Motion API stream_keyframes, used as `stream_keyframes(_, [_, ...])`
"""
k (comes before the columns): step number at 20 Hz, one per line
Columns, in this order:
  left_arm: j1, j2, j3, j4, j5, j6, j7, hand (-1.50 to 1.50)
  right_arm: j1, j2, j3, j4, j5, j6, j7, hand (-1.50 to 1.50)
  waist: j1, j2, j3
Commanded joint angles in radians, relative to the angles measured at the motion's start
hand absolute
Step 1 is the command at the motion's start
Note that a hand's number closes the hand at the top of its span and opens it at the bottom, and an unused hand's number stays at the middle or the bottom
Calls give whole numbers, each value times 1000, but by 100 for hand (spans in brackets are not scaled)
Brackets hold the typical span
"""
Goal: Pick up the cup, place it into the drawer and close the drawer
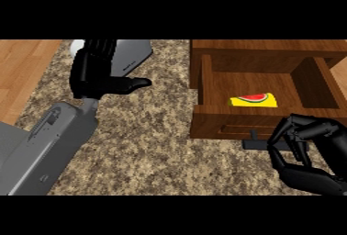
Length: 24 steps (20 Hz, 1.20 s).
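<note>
The wooden drawer (pixel 203 82) stands pulled open at the upper right. Inside it, near the front wall, lies a yellow cup (pixel 255 100) with a red watermelon picture on it. A black handle (pixel 254 143) sticks out from the drawer's front panel. My right hand (pixel 305 151) is at the lower right, just in front of that panel. Its fingers are curled and hold nothing, with the fingertips close to the handle's right end. My left hand (pixel 98 75) rests open at the upper left, fingers up and thumb pointing right, far from the drawer.
The speckled granite counter (pixel 149 137) spreads between the hands. A flat grey object (pixel 132 55) lies partly under the left hand at the counter's far edge. Wooden floor (pixel 24 73) shows beyond the counter's left side.
</note>
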Motion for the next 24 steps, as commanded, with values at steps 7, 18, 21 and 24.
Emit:
stream_keyframes(7, [282, 119, 50, -190, 29, -126, -14, -150, -76, -127, 146, 182, 434, -5, -214, 150, 12, 8, 0])
stream_keyframes(18, [490, 161, 178, -263, 31, -263, -63, -150, -134, -11, 277, 639, 753, -275, -392, -150, -13, 9, 1])
stream_keyframes(21, [494, 188, 244, -165, 50, -386, -65, -150, -247, 31, 275, 760, 795, -289, -368, -150, -17, 11, 0])
stream_keyframes(24, [604, 224, 286, -313, 59, -388, -42, -150, -315, 33, 250, 866, 814, -279, -371, -150, -10, 8, 1])
